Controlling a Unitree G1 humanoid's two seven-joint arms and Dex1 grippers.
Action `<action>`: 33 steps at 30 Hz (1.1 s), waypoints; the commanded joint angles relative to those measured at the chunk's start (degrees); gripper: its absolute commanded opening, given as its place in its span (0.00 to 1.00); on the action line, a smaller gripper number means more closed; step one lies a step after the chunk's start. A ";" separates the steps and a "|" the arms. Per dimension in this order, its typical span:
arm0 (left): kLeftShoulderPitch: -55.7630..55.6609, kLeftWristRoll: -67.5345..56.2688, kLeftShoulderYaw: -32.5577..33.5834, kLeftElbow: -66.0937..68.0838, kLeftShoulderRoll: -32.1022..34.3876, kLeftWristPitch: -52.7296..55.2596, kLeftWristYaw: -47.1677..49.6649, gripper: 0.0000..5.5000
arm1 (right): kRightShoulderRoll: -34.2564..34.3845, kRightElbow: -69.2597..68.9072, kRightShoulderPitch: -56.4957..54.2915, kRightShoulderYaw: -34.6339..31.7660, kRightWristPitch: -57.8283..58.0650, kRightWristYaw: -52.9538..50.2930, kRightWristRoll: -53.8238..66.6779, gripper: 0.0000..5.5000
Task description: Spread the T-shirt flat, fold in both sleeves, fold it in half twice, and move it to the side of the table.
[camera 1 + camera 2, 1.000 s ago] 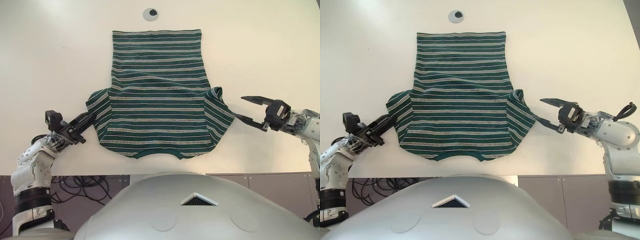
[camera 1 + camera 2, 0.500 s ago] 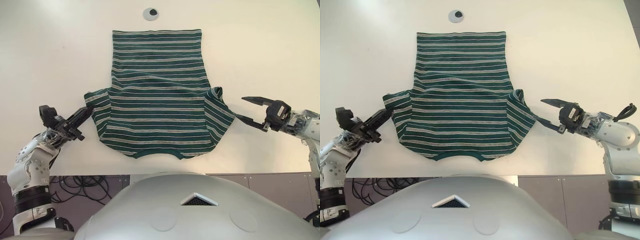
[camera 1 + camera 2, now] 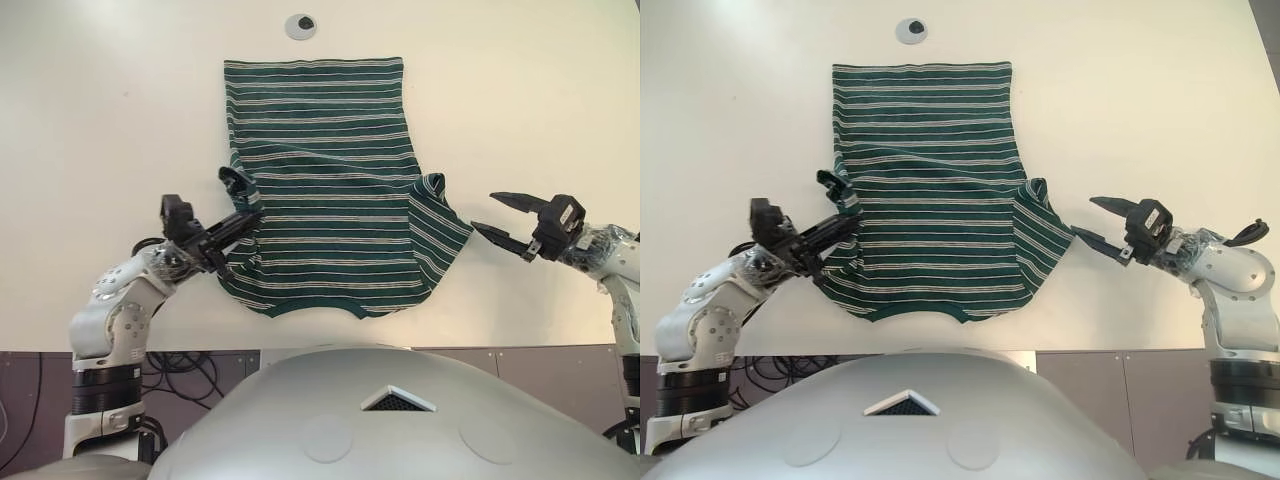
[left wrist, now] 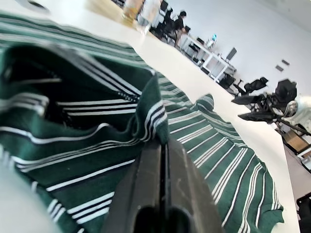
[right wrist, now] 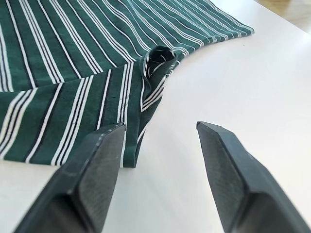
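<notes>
A dark green T-shirt with white stripes lies on the white table, collar toward me. My left gripper is shut on the left sleeve and holds it lifted over the shirt's left side. In the left wrist view the closed fingers pinch the sleeve's cuff. The right sleeve lies spread out to the right of the shirt's body. My right gripper stands open just to the right of it, nothing between its fingers, low over the table.
A round grey grommet sits in the table beyond the shirt's hem. Bare white table lies on both sides of the shirt. The table's front edge runs just behind both arms, with cables below at the left.
My left gripper has shut on the left sleeve, then lifted it and carried it right over the shirt's left side. The right gripper has drawn back slightly to the right, still open.
</notes>
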 commanded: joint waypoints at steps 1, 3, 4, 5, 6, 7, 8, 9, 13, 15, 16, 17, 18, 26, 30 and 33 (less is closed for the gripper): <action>-1.35 3.43 -3.35 1.01 -1.00 0.23 2.20 0.01 | 1.40 -4.47 -0.67 -3.57 19.88 -0.86 15.18 0.49; -1.27 4.08 -4.00 1.19 -1.20 0.39 2.86 0.01 | 0.80 -7.22 -0.59 -5.21 30.54 -1.50 23.74 0.49; -1.02 4.25 -4.14 0.99 -1.33 0.34 3.16 0.04 | 0.34 -7.84 -0.68 -5.56 34.60 -2.13 26.07 0.49; -0.60 4.17 -4.42 0.47 -1.40 0.28 3.22 0.05 | -0.03 -7.89 -0.98 -5.49 38.09 -2.96 27.31 0.49; -0.32 4.13 -4.62 0.11 -1.46 0.26 3.24 0.09 | -0.28 -7.98 -1.20 -5.50 40.55 -3.67 28.07 0.49; 0.04 3.65 -4.71 -0.63 -1.88 0.60 3.56 0.13 | -0.12 -7.55 -1.83 -5.15 43.01 -4.59 28.49 0.49; 0.26 3.27 -4.78 -1.22 -2.24 0.93 3.93 0.16 | 0.18 -7.23 -2.36 -4.92 44.91 -5.24 28.73 0.49; 0.55 2.50 -4.64 -2.02 -2.76 1.61 4.58 0.19 | 0.47 -6.87 -2.93 -4.56 46.67 -5.99 28.76 0.49; 0.58 0.70 -3.83 -3.74 -3.73 4.14 6.90 0.29 | 1.56 -5.05 -3.77 -2.48 49.33 -8.51 25.88 0.49; 0.51 0.50 -3.49 -3.86 -3.98 4.59 7.93 0.35 | 1.94 -3.97 -4.37 -2.18 49.44 -9.73 24.50 0.49; 0.57 0.39 -3.37 -3.91 -4.11 4.76 8.35 0.36 | 2.02 -3.36 -4.64 -1.89 49.16 -10.24 23.55 0.49; 0.62 0.27 -3.22 -3.94 -4.26 4.81 8.64 0.39 | 2.21 -2.93 -4.81 -1.75 48.98 -10.58 22.85 0.49; 0.68 -0.10 -2.99 -4.04 -4.39 4.91 8.69 0.41 | 2.37 -2.64 -4.94 -1.67 48.82 -10.82 22.28 0.49; 0.58 -12.84 5.47 -14.36 -6.15 5.50 11.43 0.45 | 1.48 -4.00 -3.75 0.35 49.69 -7.17 21.34 0.41; 0.25 -18.32 9.36 -17.32 -5.05 6.19 13.04 0.45 | 0.19 -5.17 -2.64 -0.02 50.21 -4.83 21.00 0.28; 1.71 -19.03 10.61 -18.48 -3.90 5.78 12.24 0.45 | 0.25 -5.18 -2.54 -0.50 50.37 -4.47 20.58 0.19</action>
